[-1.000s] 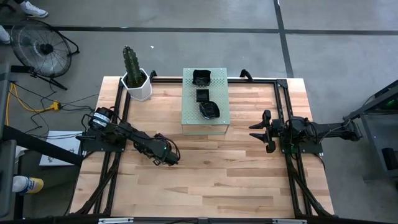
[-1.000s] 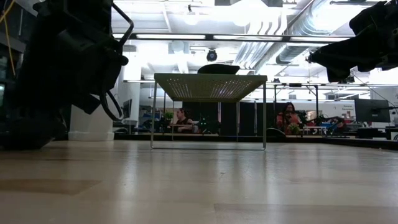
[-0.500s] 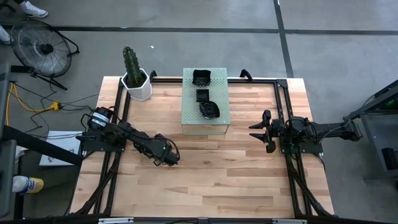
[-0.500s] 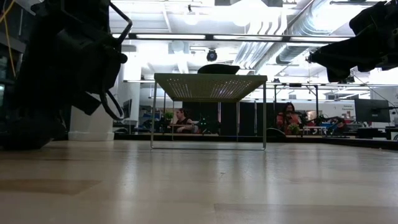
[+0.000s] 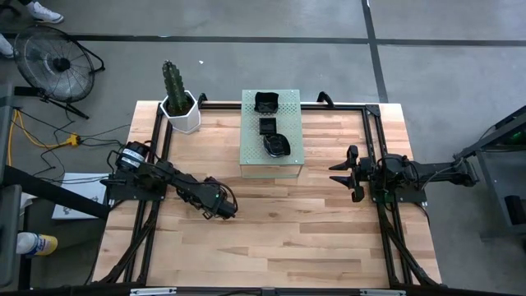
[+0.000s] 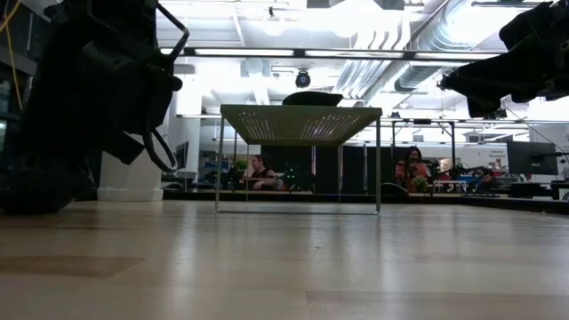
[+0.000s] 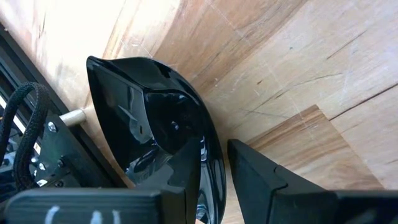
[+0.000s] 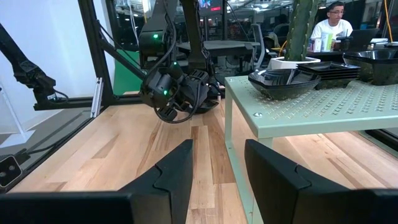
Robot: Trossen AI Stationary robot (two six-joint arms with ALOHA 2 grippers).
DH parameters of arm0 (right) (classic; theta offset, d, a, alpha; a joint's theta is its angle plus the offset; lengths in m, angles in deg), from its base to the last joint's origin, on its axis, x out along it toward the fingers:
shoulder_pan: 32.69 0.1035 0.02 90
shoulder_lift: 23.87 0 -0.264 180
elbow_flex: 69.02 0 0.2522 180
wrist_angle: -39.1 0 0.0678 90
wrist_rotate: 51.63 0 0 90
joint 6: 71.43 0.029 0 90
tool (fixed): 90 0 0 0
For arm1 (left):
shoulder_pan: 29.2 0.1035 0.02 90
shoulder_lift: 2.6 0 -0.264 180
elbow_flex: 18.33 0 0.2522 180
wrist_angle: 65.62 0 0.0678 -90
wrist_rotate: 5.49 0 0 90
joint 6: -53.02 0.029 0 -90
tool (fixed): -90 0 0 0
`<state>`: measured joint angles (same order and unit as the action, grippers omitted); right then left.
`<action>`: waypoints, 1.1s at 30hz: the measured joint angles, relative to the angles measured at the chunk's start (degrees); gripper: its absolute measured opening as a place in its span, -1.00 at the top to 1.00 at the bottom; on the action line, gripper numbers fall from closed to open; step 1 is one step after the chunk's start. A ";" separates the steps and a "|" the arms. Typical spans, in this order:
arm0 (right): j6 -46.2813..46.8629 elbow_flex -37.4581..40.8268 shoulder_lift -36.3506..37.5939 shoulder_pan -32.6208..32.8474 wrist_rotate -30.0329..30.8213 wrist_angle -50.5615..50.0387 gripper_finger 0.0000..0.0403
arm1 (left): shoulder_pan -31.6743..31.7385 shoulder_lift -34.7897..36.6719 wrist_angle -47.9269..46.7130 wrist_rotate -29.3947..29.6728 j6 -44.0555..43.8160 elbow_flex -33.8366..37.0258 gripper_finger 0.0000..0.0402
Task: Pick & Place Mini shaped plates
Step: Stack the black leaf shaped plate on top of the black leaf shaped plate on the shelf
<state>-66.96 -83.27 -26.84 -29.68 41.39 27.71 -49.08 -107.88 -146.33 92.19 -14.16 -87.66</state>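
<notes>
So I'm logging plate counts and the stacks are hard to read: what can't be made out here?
- High view: plates on the green block too small to count per stack.
- Low view: the block's top hides them.
- Left wrist view: left gripper straddles the rim of a plate, its lower part cut off by the fingers.

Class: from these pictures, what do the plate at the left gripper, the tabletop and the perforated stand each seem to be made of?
Plate: glossy black, probably plastic or glazed ceramic; it shows sharp reflections. Tabletop: wood, with visible grain and joined strips. Stand: pale green, matt, probably painted metal, with rows of punched holes.
</notes>
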 joint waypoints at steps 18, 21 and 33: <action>-0.02 0.02 -0.02 -0.01 -0.01 0.02 0.30 | 0.00 -0.24 -1.00 0.23 -0.02 0.34 0.97; 0.00 0.00 -0.02 0.00 0.00 0.01 0.30 | 0.00 -0.26 -0.92 0.28 -0.01 0.31 0.96; 0.00 0.01 -0.01 -0.01 -0.01 0.02 0.30 | 0.00 2.87 -6.80 2.60 3.70 -1.87 0.99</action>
<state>-66.96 -83.26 -26.85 -29.70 41.39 27.73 -49.08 -105.01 -153.13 94.79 -10.46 -89.54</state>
